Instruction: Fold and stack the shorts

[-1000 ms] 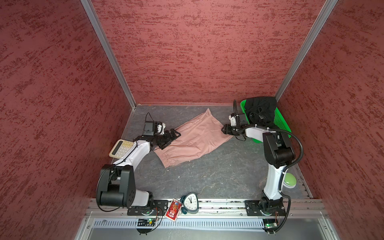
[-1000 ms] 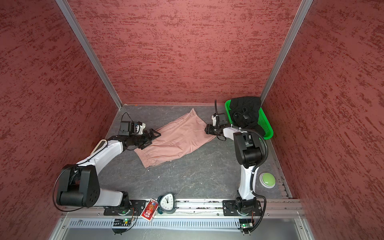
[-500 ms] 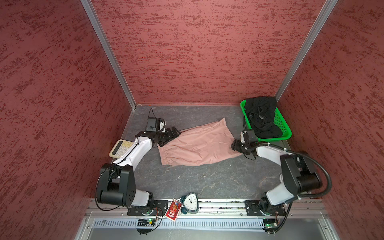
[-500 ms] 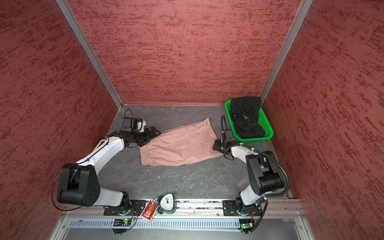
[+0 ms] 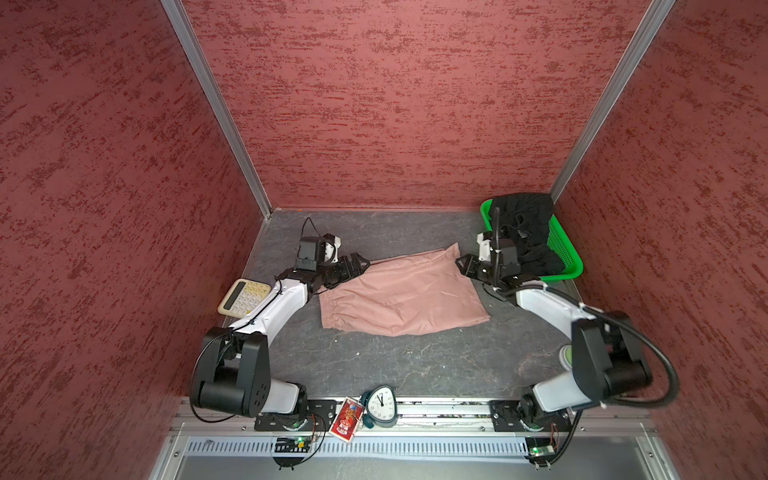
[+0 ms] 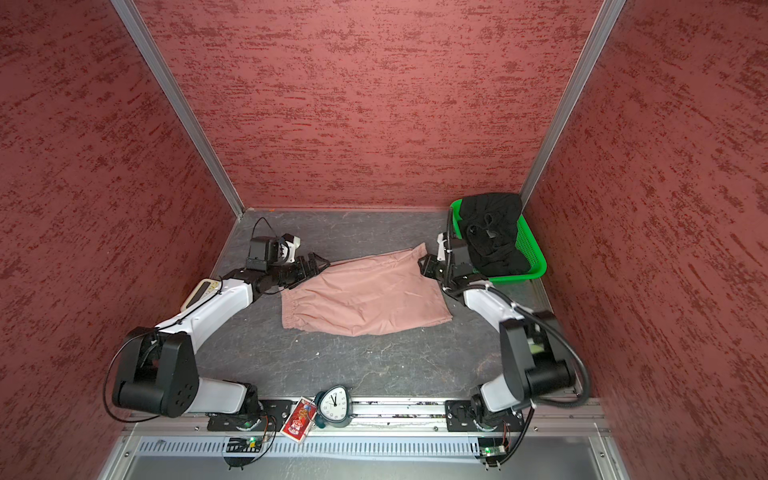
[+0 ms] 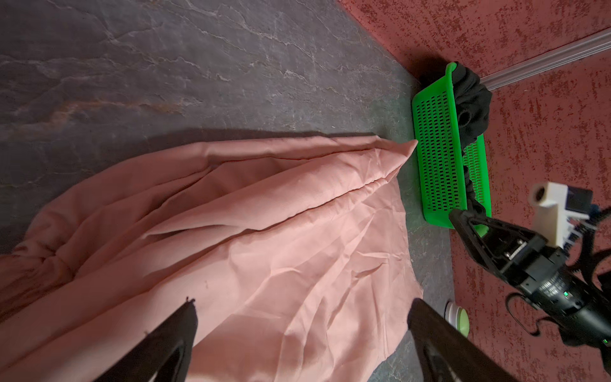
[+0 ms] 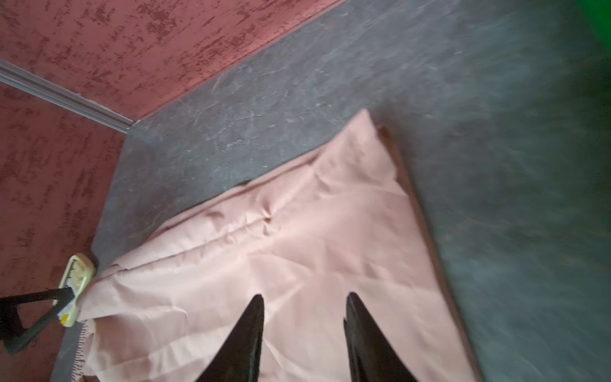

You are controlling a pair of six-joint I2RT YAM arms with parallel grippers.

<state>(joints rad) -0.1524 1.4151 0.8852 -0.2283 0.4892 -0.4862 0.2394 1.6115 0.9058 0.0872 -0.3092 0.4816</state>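
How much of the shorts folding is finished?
Not much yet. Done: the pink shorts lie folded in half, one leg over the other, on the table. In hand: nothing is gripped; the left gripper, open, and right gripper, closing, are by their far corners. Left: folding the pink shorts further, then taking the black shorts out of the green basket, folding them and stacking both.

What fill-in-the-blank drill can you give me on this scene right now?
The black shorts sit in the green ____.
The pink shorts have their waistband toward the ____ arm.
The left gripper stands ____, holding nothing.
Missing words: basket; left; open.
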